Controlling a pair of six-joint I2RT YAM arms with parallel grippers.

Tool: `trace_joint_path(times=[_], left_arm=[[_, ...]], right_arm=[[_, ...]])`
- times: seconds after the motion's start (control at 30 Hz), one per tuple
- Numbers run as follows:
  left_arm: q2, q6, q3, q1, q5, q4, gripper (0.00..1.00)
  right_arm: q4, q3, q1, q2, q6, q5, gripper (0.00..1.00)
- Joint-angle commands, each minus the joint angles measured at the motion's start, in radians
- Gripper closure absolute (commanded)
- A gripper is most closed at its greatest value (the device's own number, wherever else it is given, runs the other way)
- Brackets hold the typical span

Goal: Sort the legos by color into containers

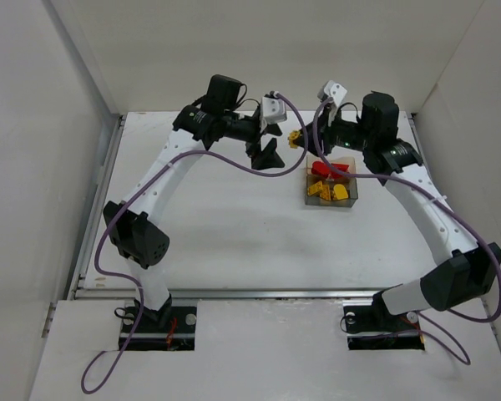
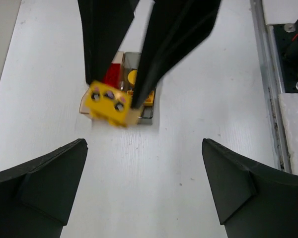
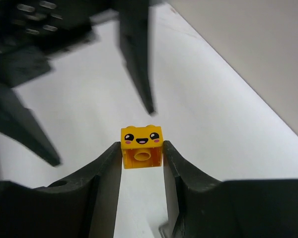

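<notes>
My right gripper (image 3: 141, 151) is shut on a yellow lego with a smiling face (image 3: 141, 147) and holds it above the table. In the top view this gripper (image 1: 297, 139) is just behind and to the left of the two adjoining containers. The tan tray (image 1: 347, 161) holds red legos (image 1: 324, 170). The clear tray (image 1: 331, 205) holds yellow legos (image 1: 327, 191). My left gripper (image 1: 267, 153) is open and empty, left of the held lego. The left wrist view shows the held yellow lego (image 2: 109, 103) in front of the trays (image 2: 148, 111), beyond my open left gripper (image 2: 144, 188).
White walls enclose the table on the left, back and right. A metal rail (image 1: 259, 292) runs along the near edge. Purple cables (image 1: 234, 163) hang from both arms. The left gripper's fingers (image 3: 139, 64) are close in front of the right gripper.
</notes>
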Motion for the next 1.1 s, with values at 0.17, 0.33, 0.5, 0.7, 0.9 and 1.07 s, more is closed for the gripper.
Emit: trace_joint_path(times=[0.17, 0.33, 0.5, 0.7, 0.9, 1.07], left_arm=[[-0.050, -0.091, -0.122, 0.028, -0.334, 0.105, 0.00], [-0.050, -0.082, -0.159, 0.028, -0.524, 0.138, 0.00], [-0.050, -0.093, -0.168, 0.028, -0.561, 0.148, 0.00], [-0.050, -0.123, -0.186, 0.028, -0.574, 0.157, 0.00], [-0.050, -0.124, -0.186, 0.028, -0.596, 0.157, 0.00], [-0.050, -0.124, -0.186, 0.028, -0.596, 0.157, 0.00]], right_arm=[[-0.273, -0.097, -0.120, 0.065, 0.079, 0.512, 1.00], [-0.307, -0.170, -0.149, 0.119, 0.132, 0.629, 1.00], [-0.342, -0.179, -0.169, 0.168, 0.169, 0.692, 1.00], [-0.374, -0.168, -0.169, 0.192, 0.188, 0.747, 0.69], [-0.374, -0.159, -0.169, 0.190, 0.197, 0.781, 0.14], [-0.364, -0.137, -0.169, 0.141, 0.197, 0.790, 0.08]])
